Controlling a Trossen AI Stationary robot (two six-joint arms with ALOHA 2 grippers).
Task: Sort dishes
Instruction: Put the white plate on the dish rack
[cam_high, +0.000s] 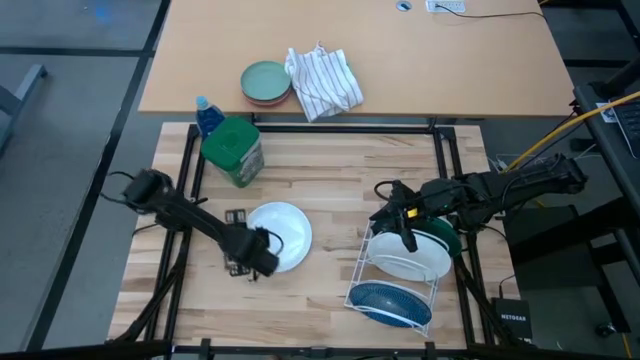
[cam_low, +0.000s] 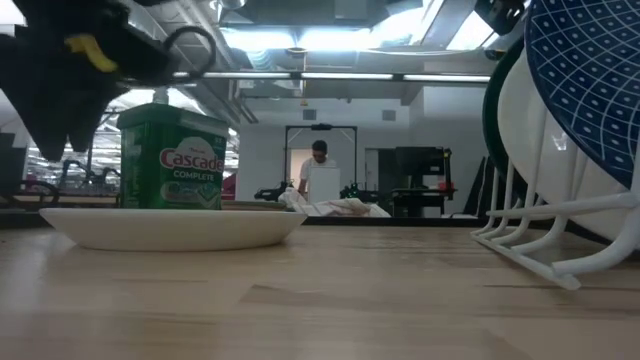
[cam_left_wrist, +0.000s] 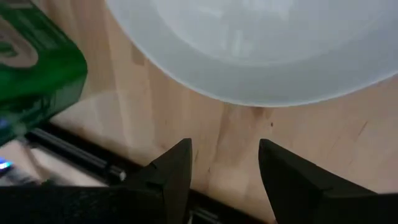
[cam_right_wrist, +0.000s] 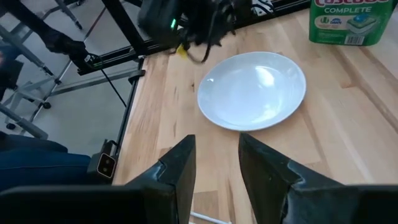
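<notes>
1. Three of the four dishes already stand on edge in the white wire rack (cam_high: 362, 268): the blue patterned plate (cam_high: 392, 302) in the slot farthest from the right gripper (cam_high: 398, 219), then a white plate (cam_high: 411, 256), then the dark green plate (cam_high: 449, 240) just beneath that gripper.
2. One dish is left — the second white plate (cam_high: 281, 236) lies flat on the tabletop (cam_high: 330, 170), well apart from the rack.
3. The left gripper (cam_high: 252, 251) hovers at this plate's rim, fingers parted and empty; in its wrist view the rim sits just ahead of the fingertips, not yet between them.
4. The right gripper sits over the rack, released, holding nothing.
5. By my judgement the sorting is mostly done — what remains is to grasp the last plate and stand it in the rack.
6. The green Cascade tub (cam_high: 234, 150) stands beyond the left gripper, untouched.
</notes>
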